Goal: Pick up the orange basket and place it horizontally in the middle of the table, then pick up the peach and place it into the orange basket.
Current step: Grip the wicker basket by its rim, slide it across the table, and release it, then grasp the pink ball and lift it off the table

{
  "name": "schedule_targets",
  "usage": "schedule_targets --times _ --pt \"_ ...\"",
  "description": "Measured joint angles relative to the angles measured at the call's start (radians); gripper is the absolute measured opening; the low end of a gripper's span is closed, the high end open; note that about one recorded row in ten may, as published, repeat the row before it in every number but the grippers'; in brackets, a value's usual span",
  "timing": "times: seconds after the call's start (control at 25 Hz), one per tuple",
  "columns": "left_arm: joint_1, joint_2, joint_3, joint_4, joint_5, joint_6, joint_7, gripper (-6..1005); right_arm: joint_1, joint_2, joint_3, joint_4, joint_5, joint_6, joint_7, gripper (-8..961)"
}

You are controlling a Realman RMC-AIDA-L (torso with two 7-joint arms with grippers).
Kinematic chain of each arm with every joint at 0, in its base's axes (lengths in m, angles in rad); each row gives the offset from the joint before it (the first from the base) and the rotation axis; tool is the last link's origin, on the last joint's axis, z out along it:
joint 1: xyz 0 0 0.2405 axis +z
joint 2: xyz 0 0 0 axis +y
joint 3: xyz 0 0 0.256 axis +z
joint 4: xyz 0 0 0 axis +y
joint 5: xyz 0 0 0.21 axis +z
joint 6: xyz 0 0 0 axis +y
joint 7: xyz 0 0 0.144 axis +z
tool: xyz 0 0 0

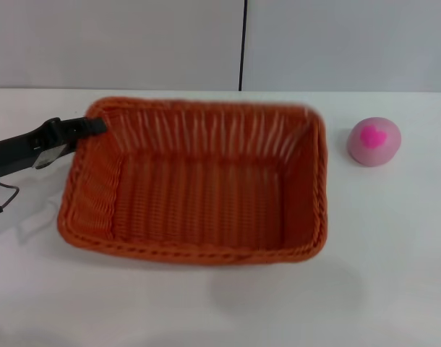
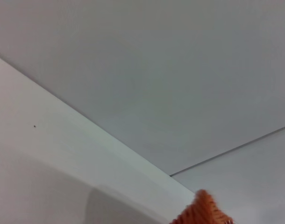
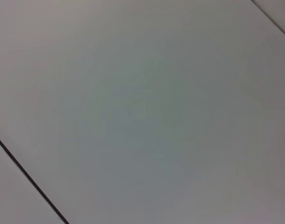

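Left end effector (image 1: 96, 126) at orange basket (image 1: 199, 184) far-left rim corner; peach (image 1: 374, 141) apart.

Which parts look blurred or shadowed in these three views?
Head view: the orange basket has a smeared far rim and throws a soft shadow on the table; the peach is soft too. Left wrist view: a blurred basket corner and a shadow on the table. Right wrist view: plain surface with dark seam lines.

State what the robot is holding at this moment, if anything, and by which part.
The left gripper is at the far left corner rim of the orange basket, apparently gripping it. The peach lies unheld.
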Motion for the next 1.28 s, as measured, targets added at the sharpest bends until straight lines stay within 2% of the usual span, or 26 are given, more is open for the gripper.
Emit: schedule_targets --times 0.04,0.4,0.48,0.68,0.84,1.0,1.08,1.16,1.28 --pt "0.000 0.001 -0.001 -0.003 0.000 0.000 0.001 286 0.000 0.000 0.000 0.000 0.000 0.000 0.000 638" --pt "-0.001 0.005 -0.004 0.010 -0.001 0.021 0.006 510 -0.006 0.001 -0.030 0.000 0.000 -0.006 0.003 635" --pt "-0.008 0.011 -0.028 0.024 -0.013 0.027 0.036 545 -0.006 0.001 -0.049 -0.006 0.000 -0.008 0.004 634" --pt "-0.026 0.037 -0.105 0.020 -0.101 0.069 0.159 566 -0.001 -0.015 -0.173 -0.053 0.000 -0.011 0.021 632" --pt "-0.018 0.032 -0.157 0.011 -0.229 0.076 0.330 567 -0.002 -0.025 -0.317 -0.140 -0.001 -0.013 0.100 631" --pt "-0.006 0.008 -0.161 -0.006 -0.334 0.082 0.505 567 -0.014 -0.063 -0.541 -0.257 -0.008 -0.035 0.217 630" --pt "-0.006 0.008 -0.161 -0.006 -0.334 0.082 0.505 568 -0.016 -0.092 -0.625 -0.320 -0.047 -0.055 0.306 629" --pt "-0.011 0.002 -0.154 -0.074 -0.379 0.100 0.632 568 -0.009 -0.123 -0.664 -0.383 -0.134 -0.093 0.405 628" --pt "-0.014 0.002 -0.154 -0.090 -0.384 0.105 0.651 566 0.034 -0.168 -0.666 -0.484 -0.335 -0.179 0.581 627"
